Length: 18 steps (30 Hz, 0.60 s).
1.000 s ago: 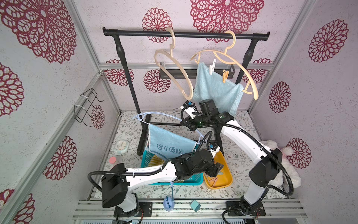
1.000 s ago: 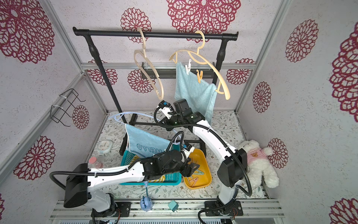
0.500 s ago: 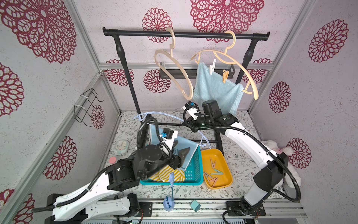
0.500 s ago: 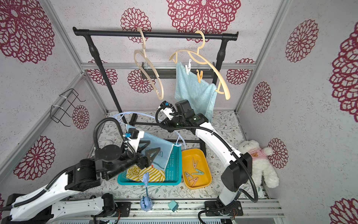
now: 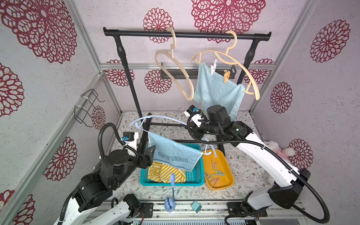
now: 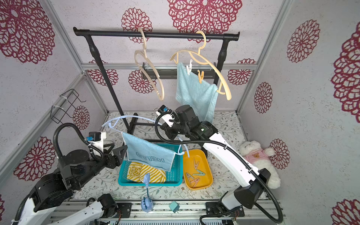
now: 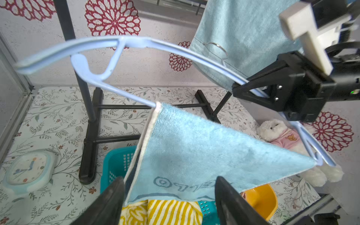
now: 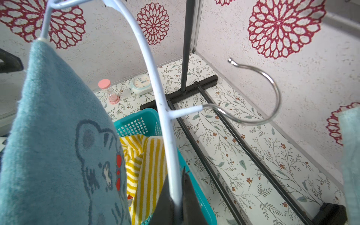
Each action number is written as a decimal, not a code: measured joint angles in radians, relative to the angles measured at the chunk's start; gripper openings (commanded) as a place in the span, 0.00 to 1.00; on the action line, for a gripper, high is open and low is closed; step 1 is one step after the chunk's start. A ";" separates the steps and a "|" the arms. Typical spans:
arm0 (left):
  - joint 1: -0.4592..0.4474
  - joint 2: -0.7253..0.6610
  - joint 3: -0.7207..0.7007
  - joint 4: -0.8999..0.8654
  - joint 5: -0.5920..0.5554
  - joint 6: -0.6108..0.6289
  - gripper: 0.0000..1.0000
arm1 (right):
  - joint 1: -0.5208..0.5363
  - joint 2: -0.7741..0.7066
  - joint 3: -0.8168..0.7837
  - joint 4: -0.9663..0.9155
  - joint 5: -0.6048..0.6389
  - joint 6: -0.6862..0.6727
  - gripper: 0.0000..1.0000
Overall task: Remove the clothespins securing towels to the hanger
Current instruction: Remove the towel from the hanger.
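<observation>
**HELLO towel hanging unpinned over the basket, left arm lining up to take it**

The black garment rack point(image 5: 187, 36) is standing at 12 o'clock in both top views. It is carrying the plain terry towel point(image 5: 216, 91) on a beige hanger point(image 5: 256, 93), where a white clothespin point(image 5: 213, 67) and an orange-yellow clothespin point(image 5: 226, 76) are pinning it.

Toward 6 o'clock, the right gripper point(image 8: 176, 194) is clamping its jaws tight on the light blue hanger point(image 5: 155, 117). That is holding the HELLO towel point(image 5: 173, 153) over the teal basket point(image 5: 143, 175), where the striped towel point(image 5: 167, 173) is lying. No pin is showing on the HELLO towel.

The left gripper point(image 7: 169, 192) is hovering at that towel's 9 o'clock with jaws spread wide and the hem hanging beyond them; contact cannot be told. Four loose clothespins point(image 5: 218, 173) are lying in the orange tray point(image 5: 224, 161) at the basket's 3 o'clock.

This is looking like the stripping step. The next move is calling for the left jaws to close on the hem and draw the cloth down into the basket while the right arm is holding steady.

The rack upright is crowding the left gripper at 11 o'clock, and the basket rim is sitting well below it. Bare mat is lying open toward 9 o'clock. The terry towel is hanging just behind the right wrist.
</observation>
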 measured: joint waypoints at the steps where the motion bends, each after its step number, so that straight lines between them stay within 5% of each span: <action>1: 0.015 0.008 -0.004 0.001 0.020 0.010 0.74 | 0.000 -0.002 0.000 0.000 0.000 0.001 0.00; 8: 0.145 0.060 -0.032 0.030 0.209 0.076 0.81 | 0.000 -0.006 0.006 -0.022 -0.001 0.001 0.00; 18: 0.332 0.122 -0.085 0.117 0.492 0.156 0.77 | 0.000 -0.006 0.053 -0.082 -0.035 -0.005 0.00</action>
